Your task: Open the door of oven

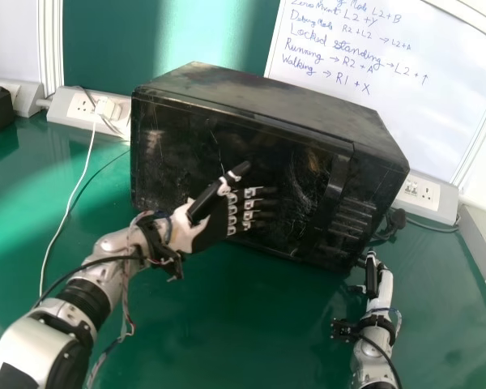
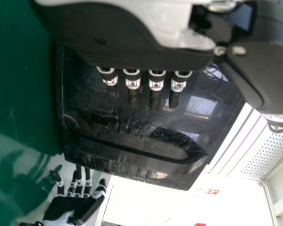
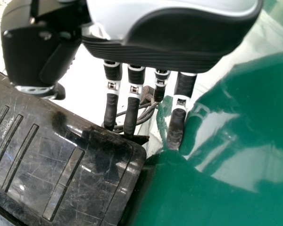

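The black oven [image 1: 227,113] stands on the green table, its front turned toward me. Its upright door handle [image 1: 334,190] is beside the slotted panel at the right. My left hand [image 1: 215,219] is before the middle of the door, fingers straight and pointing at the handle, a gap short of it. In the left wrist view, the left hand [image 2: 132,47] is over the glossy door, with the handle [image 2: 137,149] beyond its fingertips. My right hand [image 1: 374,279] is by the oven's lower right corner. The right wrist view has the right hand [image 3: 155,52] with fingers extended beside the oven's corner [image 3: 132,155].
Power strips [image 1: 69,105] with plugs and cables lie behind the oven at the left, another socket strip [image 1: 425,198] at the right. A white cable [image 1: 85,174] runs down the table's left side. A whiteboard [image 1: 437,89] stands behind. Green table [image 1: 243,324] extends in front of the oven.
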Robot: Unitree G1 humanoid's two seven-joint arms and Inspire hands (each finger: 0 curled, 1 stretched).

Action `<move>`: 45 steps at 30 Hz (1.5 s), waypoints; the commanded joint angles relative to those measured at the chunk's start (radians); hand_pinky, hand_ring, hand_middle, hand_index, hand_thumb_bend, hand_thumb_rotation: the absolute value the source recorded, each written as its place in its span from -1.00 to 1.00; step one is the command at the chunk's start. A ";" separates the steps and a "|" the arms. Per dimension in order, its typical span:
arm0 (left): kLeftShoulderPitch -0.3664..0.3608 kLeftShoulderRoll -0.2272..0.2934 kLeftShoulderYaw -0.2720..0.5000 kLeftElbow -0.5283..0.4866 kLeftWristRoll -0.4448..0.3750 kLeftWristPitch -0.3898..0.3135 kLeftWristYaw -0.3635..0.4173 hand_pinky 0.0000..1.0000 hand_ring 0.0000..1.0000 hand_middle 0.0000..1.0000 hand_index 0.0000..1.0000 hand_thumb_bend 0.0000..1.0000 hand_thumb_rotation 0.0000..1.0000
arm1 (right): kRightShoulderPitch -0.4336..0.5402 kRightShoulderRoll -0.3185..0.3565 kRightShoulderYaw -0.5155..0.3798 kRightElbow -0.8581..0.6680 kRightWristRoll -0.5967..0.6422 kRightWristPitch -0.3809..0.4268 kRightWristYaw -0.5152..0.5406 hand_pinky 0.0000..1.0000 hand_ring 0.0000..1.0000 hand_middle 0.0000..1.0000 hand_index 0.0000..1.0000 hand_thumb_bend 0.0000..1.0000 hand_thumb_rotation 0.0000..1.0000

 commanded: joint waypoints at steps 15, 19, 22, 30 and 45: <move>-0.074 -0.057 -0.012 0.026 0.061 0.011 0.039 0.73 1.00 1.00 1.00 1.00 0.74 | 0.030 0.015 -0.004 0.024 0.003 0.029 0.021 -0.35 -0.14 0.35 0.36 0.33 1.00; -0.088 -0.066 -0.010 0.029 0.076 0.013 0.061 0.73 1.00 1.00 1.00 1.00 0.73 | 0.028 0.015 -0.003 0.024 0.003 0.031 0.023 -0.34 -0.12 0.36 0.37 0.30 1.00; -0.095 -0.073 -0.004 0.029 0.075 0.020 0.069 0.75 1.00 1.00 1.00 1.00 0.71 | 0.027 0.018 -0.004 0.023 0.004 0.032 0.018 -0.34 -0.12 0.36 0.37 0.29 1.00; -0.109 -0.089 -0.006 0.036 0.085 0.014 0.089 0.68 1.00 1.00 1.00 1.00 0.72 | 0.021 0.021 -0.006 0.024 0.007 0.036 0.023 -0.35 -0.13 0.33 0.36 0.29 1.00; -0.137 -0.115 -0.018 0.050 0.131 0.009 0.161 0.73 1.00 1.00 1.00 1.00 0.74 | 0.015 0.030 -0.013 0.022 0.014 0.031 0.018 -0.36 -0.15 0.33 0.35 0.37 1.00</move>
